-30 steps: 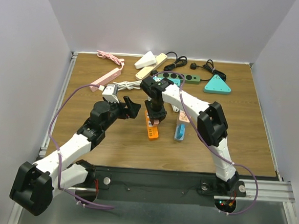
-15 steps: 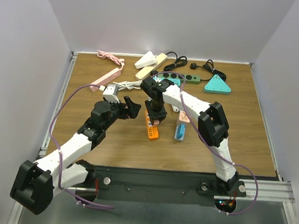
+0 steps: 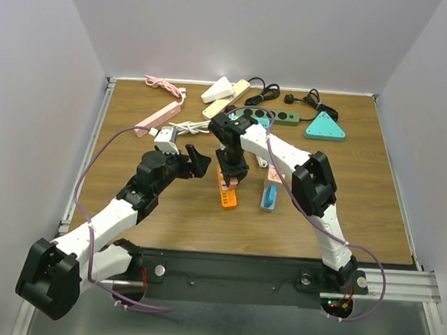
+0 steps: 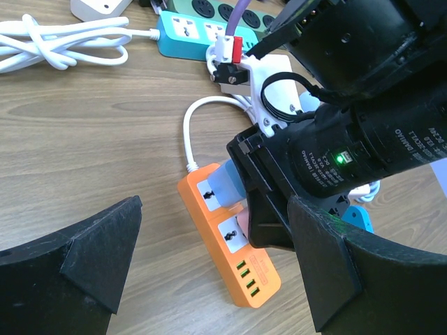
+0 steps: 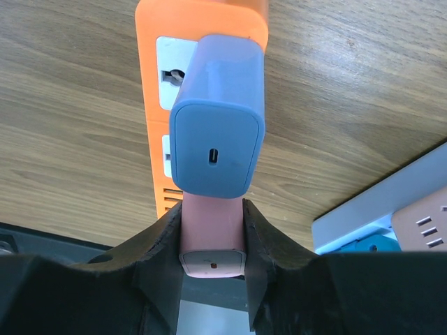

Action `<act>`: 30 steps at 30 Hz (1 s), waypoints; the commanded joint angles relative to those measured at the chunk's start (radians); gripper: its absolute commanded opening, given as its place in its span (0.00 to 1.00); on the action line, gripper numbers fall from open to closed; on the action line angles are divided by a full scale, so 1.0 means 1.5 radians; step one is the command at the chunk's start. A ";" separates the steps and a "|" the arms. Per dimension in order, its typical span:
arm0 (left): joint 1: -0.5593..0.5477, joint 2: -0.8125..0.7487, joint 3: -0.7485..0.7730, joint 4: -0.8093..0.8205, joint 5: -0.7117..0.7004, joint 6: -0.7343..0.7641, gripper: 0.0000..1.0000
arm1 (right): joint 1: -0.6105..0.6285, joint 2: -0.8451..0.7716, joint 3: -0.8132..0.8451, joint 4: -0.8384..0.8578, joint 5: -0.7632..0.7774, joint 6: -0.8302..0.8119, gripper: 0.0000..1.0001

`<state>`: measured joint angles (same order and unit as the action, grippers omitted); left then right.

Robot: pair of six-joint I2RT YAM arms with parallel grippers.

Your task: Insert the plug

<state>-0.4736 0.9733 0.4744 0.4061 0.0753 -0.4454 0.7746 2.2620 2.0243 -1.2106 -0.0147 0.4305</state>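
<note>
While right gripper [image 5: 211,209] pinches pink plug [image 5: 211,234] above orange strip [image 5: 150,105], near side of blue charger [image 5: 218,132], I judge insertion not done: prongs hidden, push-down left. Left gripper [image 3: 195,162] spread wide, empty, left of strip.

Two robot arms, a left arm [image 3: 117,214] and a right arm [image 3: 286,153], reach over one wooden table [image 3: 359,208]. Six straight power strips can be counted: a pink strip [image 3: 156,119] far left, a cream strip [image 3: 228,99] and a dark green strip [image 3: 281,118] far centre, a teal strip [image 4: 185,31] just nearer, an orange strip [image 3: 228,195] in the middle, and a blue strip [image 3: 269,199] to its right. There is one teal triangular socket block [image 3: 324,128], one white wedge-shaped block [image 3: 216,91] and one white cube adapter [image 3: 165,137]. Three charger plugs show: two blue charger plugs [image 5: 218,136] and a pink charger plug [image 5: 211,234]. Four cable bundles: one pink bundle [image 3: 164,84], one white bundle [image 3: 189,127], and two black, one black bundle [image 3: 266,90] far centre and another black coil [image 3: 316,101] to its right.
</note>
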 commanded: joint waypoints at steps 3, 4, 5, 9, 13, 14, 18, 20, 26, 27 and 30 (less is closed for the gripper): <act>0.003 0.003 0.027 0.021 0.004 0.011 0.97 | -0.005 0.112 -0.020 0.149 0.046 -0.024 0.00; 0.003 0.003 0.028 0.021 0.004 0.011 0.97 | -0.005 0.114 -0.022 0.154 0.046 -0.023 0.00; 0.003 0.005 0.029 0.021 0.004 0.010 0.97 | -0.005 0.113 -0.026 0.159 0.046 -0.023 0.00; 0.003 0.009 0.028 0.022 0.004 0.011 0.97 | -0.005 0.117 -0.018 0.171 0.058 -0.022 0.01; 0.003 0.011 0.028 0.022 0.003 0.012 0.97 | 0.005 0.134 0.001 0.175 0.066 -0.013 0.00; 0.003 0.011 0.029 0.021 0.003 0.012 0.97 | 0.008 0.137 0.002 0.175 0.069 -0.012 0.00; 0.003 0.010 0.029 0.019 0.003 0.012 0.97 | 0.018 0.134 -0.015 0.177 0.080 -0.002 0.00; 0.003 0.009 0.028 0.019 0.004 0.013 0.97 | 0.019 0.128 -0.042 0.187 0.087 0.001 0.00; 0.003 0.003 0.027 0.015 0.003 0.011 0.96 | 0.025 0.117 -0.059 0.190 0.113 -0.002 0.00; 0.003 0.001 0.026 0.015 0.003 0.012 0.96 | 0.026 0.112 -0.065 0.191 0.116 -0.001 0.00; 0.003 0.002 0.025 0.014 0.002 0.011 0.97 | 0.037 0.092 -0.119 0.216 0.113 0.008 0.00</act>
<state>-0.4736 0.9936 0.4744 0.3988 0.0761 -0.4454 0.8017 2.2707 1.9934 -1.1107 0.0666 0.4355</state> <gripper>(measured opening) 0.967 0.387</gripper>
